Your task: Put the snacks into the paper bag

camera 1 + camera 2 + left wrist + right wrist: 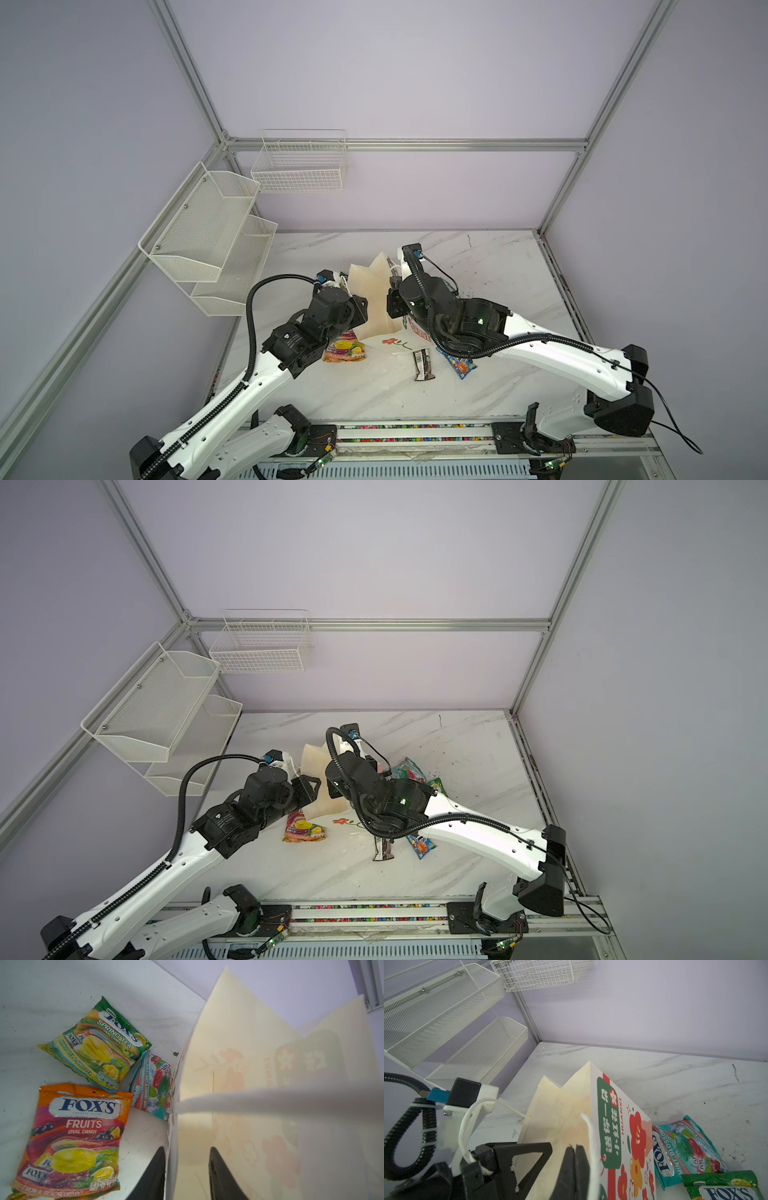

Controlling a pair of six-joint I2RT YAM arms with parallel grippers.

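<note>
Left end effector (187, 1152): narrowly parted, straddling the paper bag's (560, 1118) wall.
Right end effector (575, 1153): pressed closed at the bag's opposite rim.
Bag: one, standing between them.
Snacks: seven on the desk (374, 395), outside the bag.
Left side: green pouch (97, 1043), orange pouch (76, 1136), teal pouch (151, 1084).
Right side: second teal pouch (685, 1147), second green pouch (724, 1188).
In front: brown bar (423, 365), blue packet (460, 366).

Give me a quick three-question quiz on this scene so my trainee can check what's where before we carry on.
1. True or false: the orange FOX'S pouch is already inside the paper bag.
2. What stands between the fingers of the left gripper? A) the bag's wall B) a cord handle C) a green pouch
3. In a top view, which snack lies between the orange pouch and the blue packet?
Key: 1 false, it lies on the table beside the bag. 2 A. 3 the dark brown bar.
</note>
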